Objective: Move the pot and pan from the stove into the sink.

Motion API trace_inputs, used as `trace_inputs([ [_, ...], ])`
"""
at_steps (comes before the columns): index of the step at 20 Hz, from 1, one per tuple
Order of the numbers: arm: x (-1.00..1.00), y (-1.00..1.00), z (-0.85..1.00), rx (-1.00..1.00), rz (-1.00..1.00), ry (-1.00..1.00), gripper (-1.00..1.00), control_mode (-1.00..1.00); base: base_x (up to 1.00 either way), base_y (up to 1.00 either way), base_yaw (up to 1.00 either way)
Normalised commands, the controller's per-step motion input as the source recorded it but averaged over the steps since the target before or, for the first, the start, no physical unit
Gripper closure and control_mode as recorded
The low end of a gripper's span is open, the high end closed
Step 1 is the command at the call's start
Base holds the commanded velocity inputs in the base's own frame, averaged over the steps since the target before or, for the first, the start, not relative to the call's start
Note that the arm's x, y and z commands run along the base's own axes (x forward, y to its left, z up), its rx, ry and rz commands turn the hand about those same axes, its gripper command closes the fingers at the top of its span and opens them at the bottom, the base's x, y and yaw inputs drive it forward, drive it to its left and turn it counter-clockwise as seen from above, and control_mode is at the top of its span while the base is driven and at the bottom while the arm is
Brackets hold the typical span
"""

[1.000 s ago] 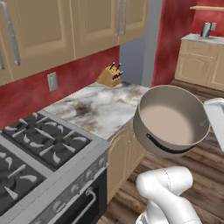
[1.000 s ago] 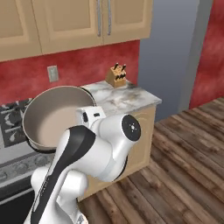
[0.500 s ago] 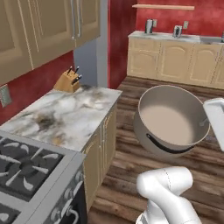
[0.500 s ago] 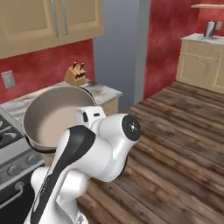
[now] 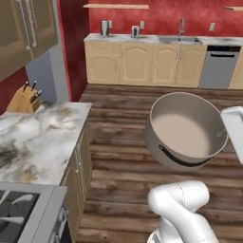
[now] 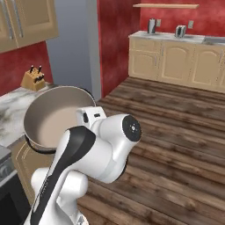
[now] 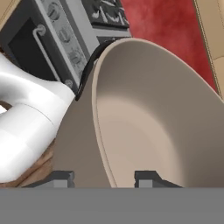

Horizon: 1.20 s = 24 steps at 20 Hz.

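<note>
Pot (image 5: pixel 186 130): held off the floor in front of the arm, tilted so the open mouth faces the base cameras. No lid on it. Inside smooth, pale and empty (nothing to spill). Dark band visible low on the outer wall in the left base view.

Gripper (image 7: pixel 104 177): pinching the pot's rim, one fingertip (image 7: pixel 59 177) outside the wall and the other (image 7: pixel 148 177) inside it. Grip at a single point on the rim, so probably prone to swinging under quick base movement.

Step in hand, as judged: transport of the pot away from the stove (image 5: pixel 21 216) toward the sink (image 5: pixel 178 40). Stove corner at the lower left of the left base view, beside a marble counter (image 5: pixel 38 137) carrying a knife block (image 5: pixel 22 98). Stove front and knobs also behind the pot in the hand view. Pan not located here.

Sink: set in the far counter run against the red wall, faucet (image 5: pixel 181 26) above it, well apart from the pot across open wood floor (image 5: pixel 118 152). Basin contents too distant to tell.

Next move, as judged: drive across the floor to the far counter, keep the pinch firm, bring the pot over the basin, lower it inside, then release. Return afterwards for the pan.
</note>
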Motion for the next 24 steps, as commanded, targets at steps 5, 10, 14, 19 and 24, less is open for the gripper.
trace_inputs([
  [5,0.00,0.00,0.00,0.00,0.00,0.00,1.00,1.00,0.00,-0.05,-0.11],
  [10,0.00,0.00,0.00,0.00,0.00,0.00,1.00,1.00,0.00,-0.12,-0.04],
  [14,0.00,0.00,0.00,0.00,0.00,0.00,1.00,1.00,-0.06,-0.58,-0.24],
  [19,0.00,0.00,0.00,0.00,0.00,0.00,1.00,1.00,-0.07,-0.33,-0.14],
  [24,0.00,0.00,0.00,0.00,0.00,0.00,1.00,1.00,0.11,0.02,-0.01],
])
